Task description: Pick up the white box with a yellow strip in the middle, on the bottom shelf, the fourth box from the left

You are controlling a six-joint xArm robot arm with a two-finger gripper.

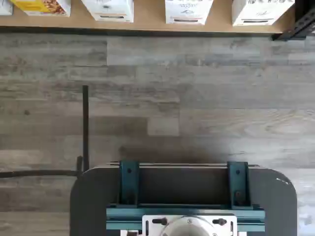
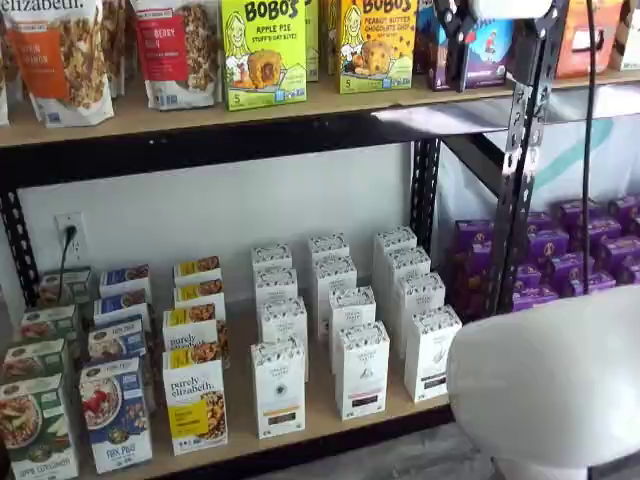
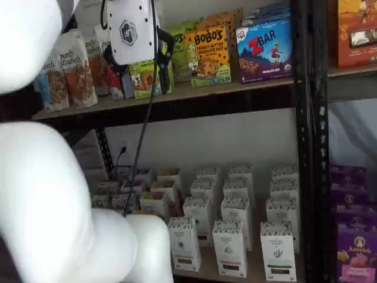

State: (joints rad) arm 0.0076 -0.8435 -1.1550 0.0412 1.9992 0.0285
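Far below the raised claw (image 3: 136, 62), grip wide open, stands the white box (image 2: 279, 387).

White boxes (image 2: 278, 388) with yellow strip (dark-speckled tops), purple boxes (image 2: 590, 245), grey wood-grain floor (image 1: 197, 98)

Front white box with yellow strip (image 2: 279, 388) upright on bottom shelf (image 2: 330, 425).

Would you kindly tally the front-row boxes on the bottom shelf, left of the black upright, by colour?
In a shelf view:
Green box: 1
Blue box: 1
White-and-yellow purely elizabeth box: 1
Mostly white boxes: 3
Total: 6
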